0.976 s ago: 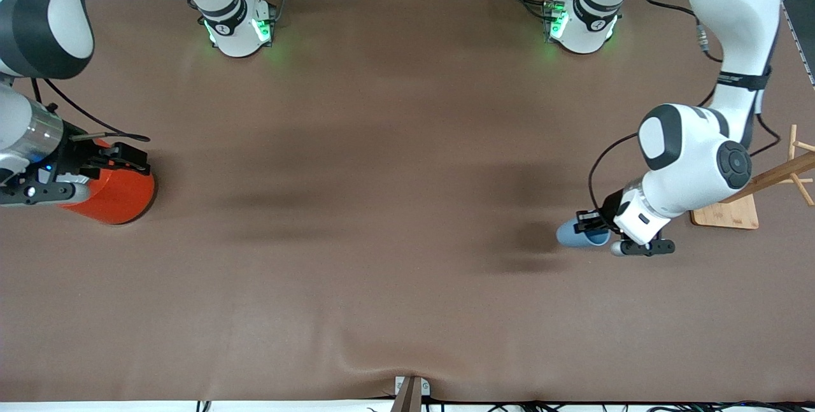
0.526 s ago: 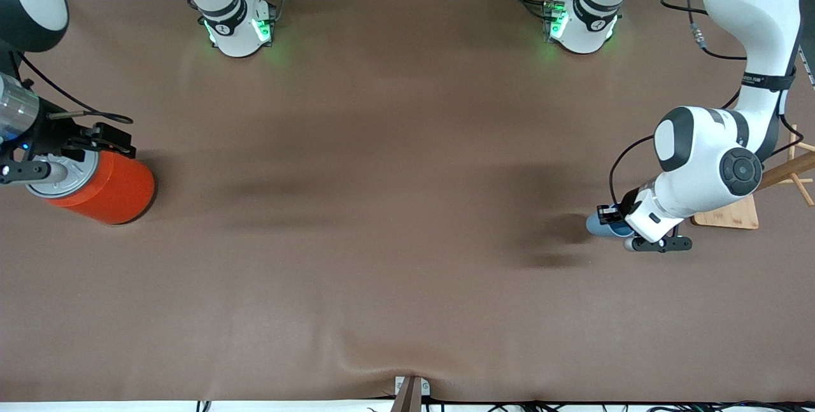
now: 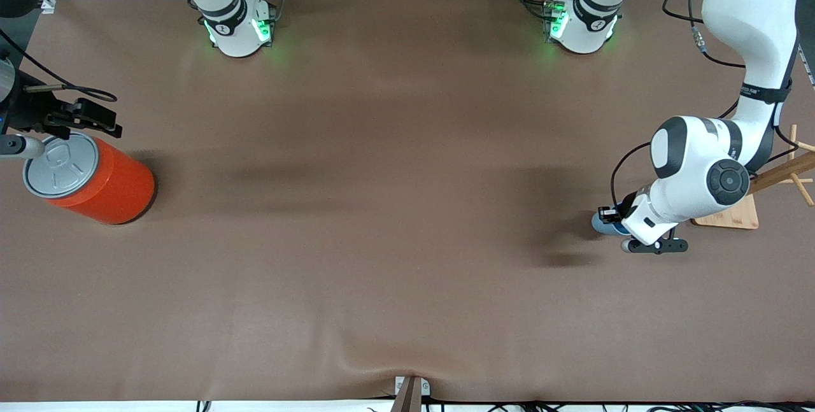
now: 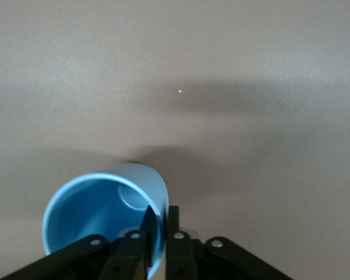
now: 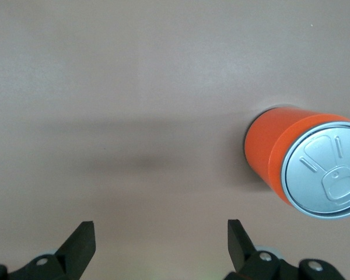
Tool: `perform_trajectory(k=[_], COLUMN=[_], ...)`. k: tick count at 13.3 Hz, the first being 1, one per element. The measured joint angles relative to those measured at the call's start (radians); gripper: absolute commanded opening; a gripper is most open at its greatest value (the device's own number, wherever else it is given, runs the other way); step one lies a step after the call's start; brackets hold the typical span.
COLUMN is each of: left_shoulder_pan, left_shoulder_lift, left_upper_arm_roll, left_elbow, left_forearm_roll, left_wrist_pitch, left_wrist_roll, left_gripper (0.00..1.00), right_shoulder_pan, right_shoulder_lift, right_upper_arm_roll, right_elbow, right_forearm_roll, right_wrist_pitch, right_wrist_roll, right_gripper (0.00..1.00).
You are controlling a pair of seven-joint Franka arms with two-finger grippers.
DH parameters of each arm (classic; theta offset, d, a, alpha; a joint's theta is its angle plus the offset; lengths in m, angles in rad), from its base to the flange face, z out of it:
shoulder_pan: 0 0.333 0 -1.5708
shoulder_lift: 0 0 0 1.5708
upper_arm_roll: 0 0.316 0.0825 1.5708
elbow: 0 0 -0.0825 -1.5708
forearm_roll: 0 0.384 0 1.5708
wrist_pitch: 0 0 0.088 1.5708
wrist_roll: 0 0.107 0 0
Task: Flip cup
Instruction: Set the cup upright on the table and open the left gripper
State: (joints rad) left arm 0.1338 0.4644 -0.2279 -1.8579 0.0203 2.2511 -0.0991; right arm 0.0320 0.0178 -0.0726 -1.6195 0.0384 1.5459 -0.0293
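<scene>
One unlabeled blue cup (image 4: 105, 207) in left claw (image 4: 159, 224).

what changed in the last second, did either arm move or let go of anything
The right end effector, open, backed off the orange can toward the table's edge, uncovering its lid. The left end effector carried the cup toward the wooden stand, tipping it mouth up, one finger inside the rim, one outside. The can and stand stayed put.

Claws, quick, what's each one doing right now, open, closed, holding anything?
Left claw: closed on the wall of the blue cup, one finger inside, one outside.
Right claw: open, holding nothing, above the table beside the orange can.
</scene>
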Motion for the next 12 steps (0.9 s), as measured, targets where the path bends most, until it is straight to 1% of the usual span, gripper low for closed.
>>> perform_trajectory(k=[2,4,9,12], left_shoulder_pan=[0.0,0.0,0.009,0.067], left_shoulder_lift=[-0.002,-0.015,-0.101,-0.174], left_upper_arm_roll=[0.0,-0.001,0.001,0.005], left_elbow=[0.028,0.071,0.255,0.359], left_forearm_roll=[0.001,0.001,0.001,0.004], left_wrist_pitch=[-0.007,-0.067,-0.357,-0.539], left_wrist_roll=[0.0,0.0,0.0,0.0], left_gripper=[1.0,1.0,1.0,1.0], right_shoulder_pan=[-0.008,-0.022,-0.048,-0.048], right_shoulder_lift=[-0.002,-0.004,-0.008,-0.008], right_upper_arm_roll=[0.0,0.0,-0.001,-0.001], right_elbow=[0.005,0.022,0.089,0.097], right_forearm_roll=[-0.001,-0.001,-0.002,-0.037], right_wrist_pitch=[-0.023,-0.055,-0.138,-0.14], right_wrist_roll=[0.025,0.03,0.039,0.039], right_gripper=[1.0,1.0,1.0,1.0])
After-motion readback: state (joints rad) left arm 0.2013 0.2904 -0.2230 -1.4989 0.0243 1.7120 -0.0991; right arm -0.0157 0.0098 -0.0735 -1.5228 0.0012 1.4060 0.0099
